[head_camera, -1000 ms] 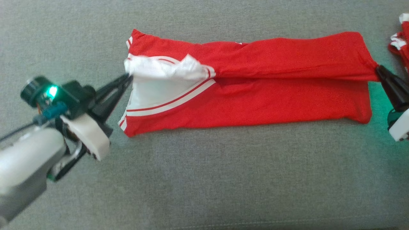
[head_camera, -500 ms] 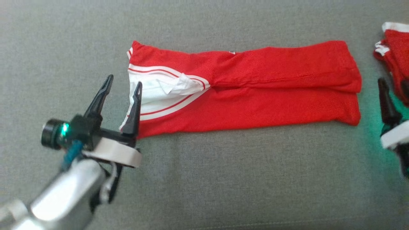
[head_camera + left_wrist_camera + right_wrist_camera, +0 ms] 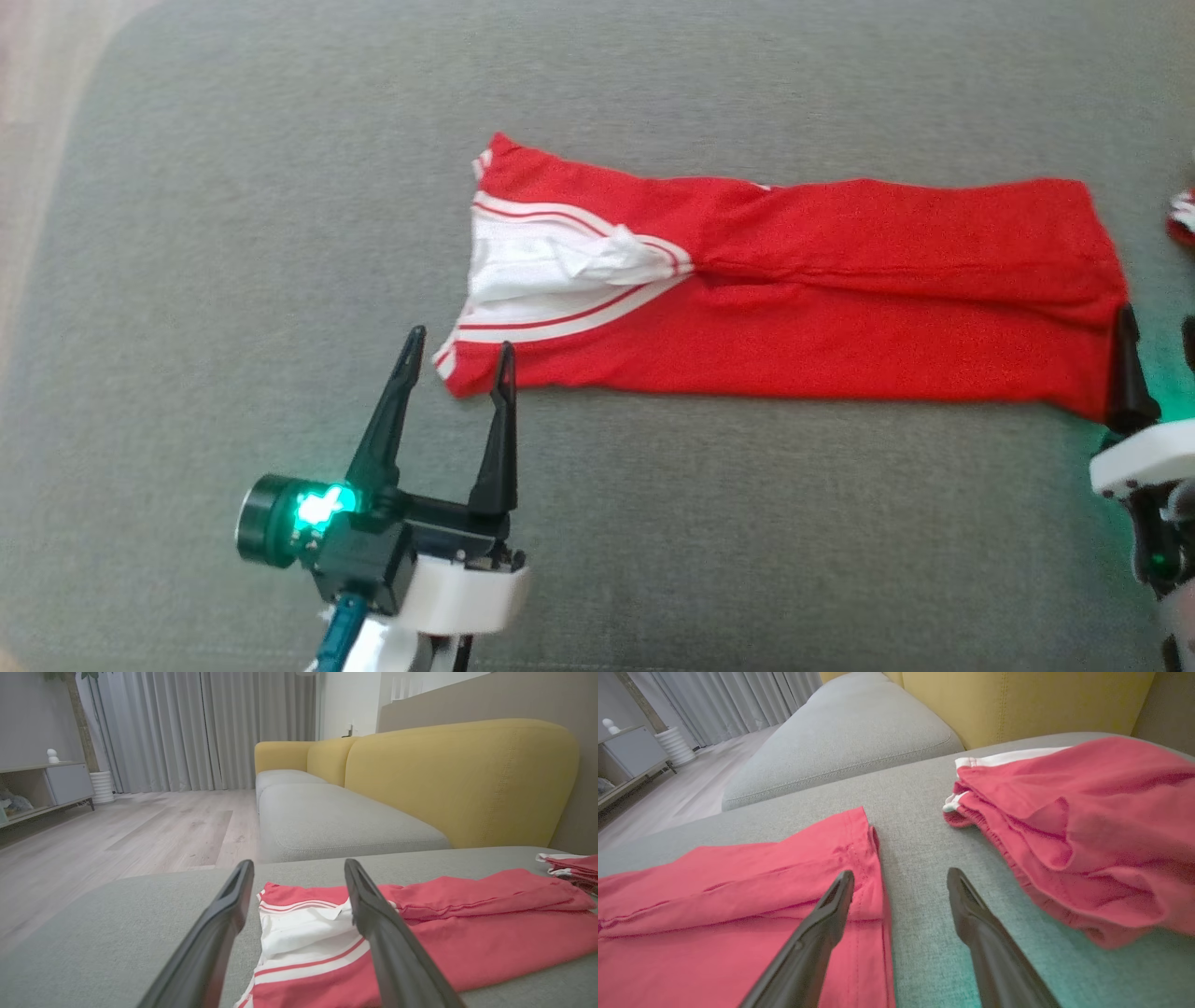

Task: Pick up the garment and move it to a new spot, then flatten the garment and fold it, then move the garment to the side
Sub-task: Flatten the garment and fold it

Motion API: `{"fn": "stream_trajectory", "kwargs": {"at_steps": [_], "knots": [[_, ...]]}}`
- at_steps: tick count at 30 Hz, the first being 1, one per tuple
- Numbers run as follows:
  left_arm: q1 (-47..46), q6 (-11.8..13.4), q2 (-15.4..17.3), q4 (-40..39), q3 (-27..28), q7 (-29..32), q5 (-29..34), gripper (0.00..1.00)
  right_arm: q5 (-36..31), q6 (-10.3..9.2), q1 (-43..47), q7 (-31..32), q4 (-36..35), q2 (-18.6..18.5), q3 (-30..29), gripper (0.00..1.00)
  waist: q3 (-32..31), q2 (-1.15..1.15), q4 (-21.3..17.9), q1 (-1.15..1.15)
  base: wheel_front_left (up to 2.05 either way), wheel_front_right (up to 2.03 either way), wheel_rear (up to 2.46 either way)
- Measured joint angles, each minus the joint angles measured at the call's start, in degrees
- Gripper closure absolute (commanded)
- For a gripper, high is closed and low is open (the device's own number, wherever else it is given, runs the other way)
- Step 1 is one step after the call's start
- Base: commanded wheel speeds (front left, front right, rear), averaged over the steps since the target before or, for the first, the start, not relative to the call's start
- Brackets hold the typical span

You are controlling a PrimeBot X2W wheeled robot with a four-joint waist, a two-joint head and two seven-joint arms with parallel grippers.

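The left tool (image 3: 462,341) is held released, its two fingers spread with nothing between them. The near left corner of the garment (image 3: 840,308) is bracketed by its tips in the head view; in the left wrist view (image 3: 299,863) the white-striped end is seen just ahead, between the fingers. The right tool (image 3: 901,872) is likewise released and empty, and is placed at the near right corner, with one finger over the hem and the other over bare sofa seat (image 3: 915,812).

The garment is laid flat on the sofa seat as a long band, its long axis running left to right between the two tools. Each end is therefore judged to be reached most readily by the arm on its own side. A second red garment (image 3: 1087,826) is piled just beyond the right tool, apart from the hem.
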Motion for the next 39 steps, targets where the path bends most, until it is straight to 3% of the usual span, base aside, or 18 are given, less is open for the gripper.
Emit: {"fn": "stream_trajectory", "kwargs": {"at_steps": [7,9,10,11,12,13,21,27,32,39], "knots": [[2.4,-4.7,-3.3,-0.3,3.7,0.0,5.3,0.00,-1.6,0.00,-3.0,0.0,8.7,0.5,-2.9,0.00,0.0,0.00,3.1,0.00,0.00,0.00,0.00],[2.8,-5.7,-3.9,-0.5,4.9,0.0,6.2,0.00,-1.6,0.00,-4.0,0.4,11.0,1.0,-2.9,0.09,0.1,0.00,3.5,0.00,0.00,0.00,0.00],[2.9,-6.2,-4.1,-0.5,5.3,0.0,6.6,0.00,-1.6,0.00,-4.4,0.7,11.9,1.3,-2.7,0.29,0.0,0.00,3.7,0.00,0.00,0.00,0.00],[3.0,-6.7,-4.5,-0.5,5.8,0.0,7.0,0.00,-1.5,0.00,-4.8,0.8,12.5,1.6,-2.5,0.62,0.0,0.00,3.8,0.01,0.00,0.00,0.00],[3.0,-7.2,-4.9,-0.5,6.4,0.0,7.4,0.00,-1.5,0.00,-5.1,0.8,13.0,1.6,-1.9,0.89,-0.1,0.00,4.0,0.00,0.00,0.00,0.00],[3.1,-7.7,-5.1,-0.5,6.7,0.0,7.8,0.00,-1.2,0.00,-5.3,0.8,13.2,1.7,-1.3,1.00,-0.3,0.00,4.1,0.00,0.00,0.00,0.00],[6.3,-10.3,-6.8,-0.5,10.1,0.0,9.8,0.00,1.7,0.00,-5.0,0.3,14.2,1.5,0.7,1.00,-2.9,0.00,4.2,0.00,0.00,0.00,0.00],[7.8,-11.5,-7.3,0.1,11.6,0.0,10.4,0.00,1.7,0.00,-3.5,0.3,11.3,-2.0,-0.6,1.00,-5.1,0.00,3.7,0.00,0.00,0.00,0.00],[7.9,-12.8,-7.7,0.3,12.7,0.0,11.3,0.00,3.0,0.00,-3.5,0.2,5.3,-5.4,-0.6,1.00,-6.8,0.00,3.6,0.00,0.00,0.00,0.00],[9.1,-14.0,-8.9,0.5,13.9,0.0,11.9,0.00,2.6,0.00,-4.0,4.6,-8.3,-2.3,3.1,1.00,-7.7,0.00,4.3,0.00,0.00,0.00,0.00]]}}
